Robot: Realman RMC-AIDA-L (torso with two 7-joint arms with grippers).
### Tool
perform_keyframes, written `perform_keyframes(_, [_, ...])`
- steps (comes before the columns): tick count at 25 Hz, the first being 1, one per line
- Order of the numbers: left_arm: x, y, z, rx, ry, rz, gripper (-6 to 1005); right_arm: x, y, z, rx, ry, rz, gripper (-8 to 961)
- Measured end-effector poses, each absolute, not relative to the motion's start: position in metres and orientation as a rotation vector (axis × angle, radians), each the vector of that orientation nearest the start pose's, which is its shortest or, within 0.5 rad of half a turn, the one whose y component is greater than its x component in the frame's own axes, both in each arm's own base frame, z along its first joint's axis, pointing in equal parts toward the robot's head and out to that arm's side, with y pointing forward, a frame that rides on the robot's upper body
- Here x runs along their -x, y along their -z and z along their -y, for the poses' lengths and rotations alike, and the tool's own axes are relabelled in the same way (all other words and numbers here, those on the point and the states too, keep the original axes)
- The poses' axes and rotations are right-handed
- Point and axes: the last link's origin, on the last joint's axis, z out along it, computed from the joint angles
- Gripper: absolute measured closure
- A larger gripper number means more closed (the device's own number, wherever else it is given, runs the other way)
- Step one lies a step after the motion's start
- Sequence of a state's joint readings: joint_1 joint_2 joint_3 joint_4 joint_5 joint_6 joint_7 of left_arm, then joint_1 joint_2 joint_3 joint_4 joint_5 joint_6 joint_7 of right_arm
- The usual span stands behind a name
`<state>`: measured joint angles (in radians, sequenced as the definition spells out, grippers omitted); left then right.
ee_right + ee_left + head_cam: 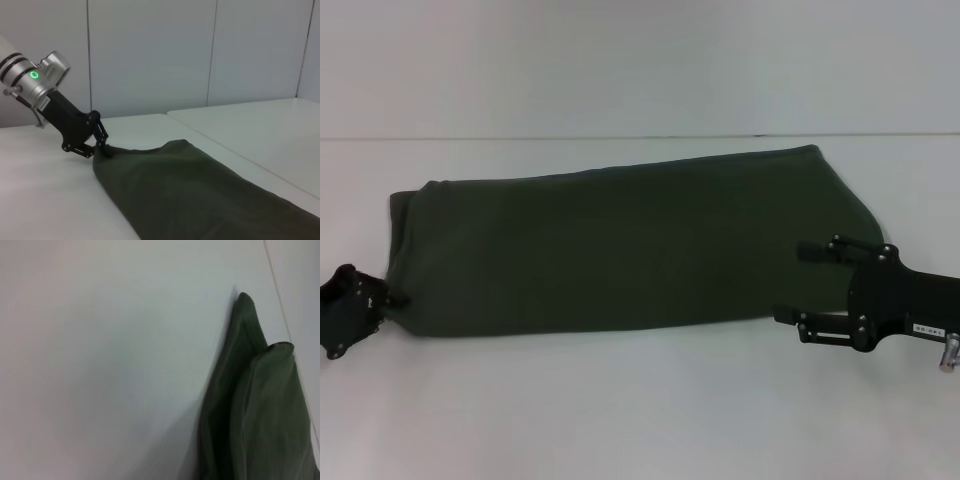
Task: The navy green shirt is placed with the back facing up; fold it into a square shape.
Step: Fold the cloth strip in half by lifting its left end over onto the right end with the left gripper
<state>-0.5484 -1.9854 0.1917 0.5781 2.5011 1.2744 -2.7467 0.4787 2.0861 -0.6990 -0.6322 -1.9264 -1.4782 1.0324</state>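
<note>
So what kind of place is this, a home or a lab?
Probably a lab or test room: bare white tables, plain panelled walls, and only a shirt laid out between the left gripper and the right gripper.

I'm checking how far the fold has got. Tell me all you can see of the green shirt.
The navy green shirt is plain dark olive soft fabric, already folded into a long band lying flat across the white table. The left gripper pinches its left end, lifting a corner. The right gripper, fingers spread, sits at its right end.
</note>
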Motion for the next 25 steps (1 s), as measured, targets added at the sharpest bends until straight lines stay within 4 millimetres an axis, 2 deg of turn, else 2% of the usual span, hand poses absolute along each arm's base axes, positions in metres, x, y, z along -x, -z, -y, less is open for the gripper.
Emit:
perform_keyframes(4, [0.376, -0.054, -0.334, -1.667, -0.904, -2.968, 936, -0.278, 0.003, -0.326, 2.63, -0.626, -0.254, 77])
perform_keyframes(10, [0.376, -0.052, -0.336, -1.723, -0.895, -2.96, 960, -0.278, 0.002, -0.326, 2.63, -0.63, -0.255, 77])
perform_keyframes(16, [0.378, -0.058, -0.34, -1.812, -0.978, -2.946, 980, -0.278, -0.001, -0.326, 2.598, -0.662, -0.266, 78])
perform_keyframes(25, [0.398, -0.104, -0.344, -1.914, -1.094, -3.062, 980, -0.28, -0.007, -0.326, 2.55, -0.694, -0.288, 77])
